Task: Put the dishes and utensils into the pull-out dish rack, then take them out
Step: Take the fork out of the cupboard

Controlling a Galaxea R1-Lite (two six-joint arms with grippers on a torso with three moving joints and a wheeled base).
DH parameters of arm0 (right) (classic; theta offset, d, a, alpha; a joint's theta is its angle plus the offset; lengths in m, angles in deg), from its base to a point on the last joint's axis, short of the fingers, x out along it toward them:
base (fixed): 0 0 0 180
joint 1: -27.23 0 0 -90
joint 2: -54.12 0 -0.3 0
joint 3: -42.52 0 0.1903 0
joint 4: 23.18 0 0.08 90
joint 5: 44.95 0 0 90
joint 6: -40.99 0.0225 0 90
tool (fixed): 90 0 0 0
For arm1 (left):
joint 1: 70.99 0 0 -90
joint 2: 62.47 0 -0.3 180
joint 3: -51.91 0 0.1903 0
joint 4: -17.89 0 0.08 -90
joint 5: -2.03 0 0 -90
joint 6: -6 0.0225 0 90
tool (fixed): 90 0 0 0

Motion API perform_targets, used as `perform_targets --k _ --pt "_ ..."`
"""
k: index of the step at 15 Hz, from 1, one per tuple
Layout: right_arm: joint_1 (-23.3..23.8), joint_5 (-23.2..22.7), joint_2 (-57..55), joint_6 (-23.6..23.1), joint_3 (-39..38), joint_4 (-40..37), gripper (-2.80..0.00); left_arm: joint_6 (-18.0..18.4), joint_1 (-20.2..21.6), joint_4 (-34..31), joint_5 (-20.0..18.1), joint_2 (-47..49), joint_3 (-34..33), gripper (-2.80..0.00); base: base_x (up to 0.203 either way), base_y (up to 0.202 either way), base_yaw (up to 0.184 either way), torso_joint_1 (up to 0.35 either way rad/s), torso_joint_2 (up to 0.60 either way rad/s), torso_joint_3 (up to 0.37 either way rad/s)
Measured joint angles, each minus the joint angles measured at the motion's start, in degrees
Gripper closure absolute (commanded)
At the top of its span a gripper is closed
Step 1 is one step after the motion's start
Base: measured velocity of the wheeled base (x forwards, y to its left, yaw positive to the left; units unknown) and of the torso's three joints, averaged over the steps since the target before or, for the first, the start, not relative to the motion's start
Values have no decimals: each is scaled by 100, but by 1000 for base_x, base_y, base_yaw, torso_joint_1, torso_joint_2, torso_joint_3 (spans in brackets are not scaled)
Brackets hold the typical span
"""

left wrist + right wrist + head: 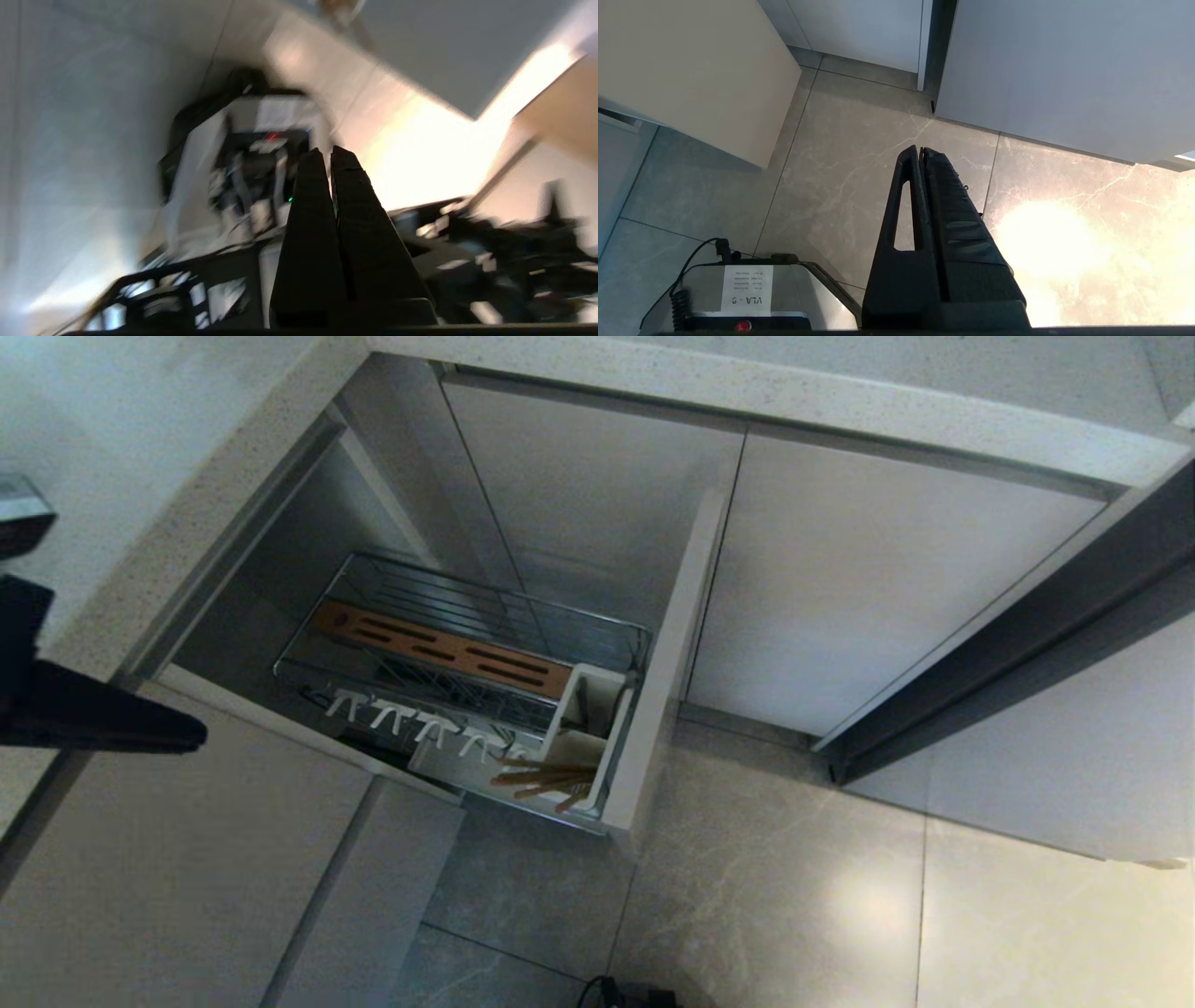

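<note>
Kitchen floor level: pull-out dish rack (439,644) stands drawn out. Chopsticks (546,779) sit in its caddy (583,728); no bowl or plate visible. Left gripper (327,156) and right gripper (920,151) both closed, empty, away from rack.

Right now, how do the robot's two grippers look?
Both grippers are black. The left gripper has two long tapered fingers, its pads ridged. The right gripper has the same wedge shape, one finger with a long slot cut through, the other ribbed.
</note>
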Motion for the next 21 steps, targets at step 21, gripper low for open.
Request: perform_targets --k 21 --pt "0 0 0 2 0 0 0 -810 -1739 1735 1339 2920 1146 0 0 0 0 2 0 0"
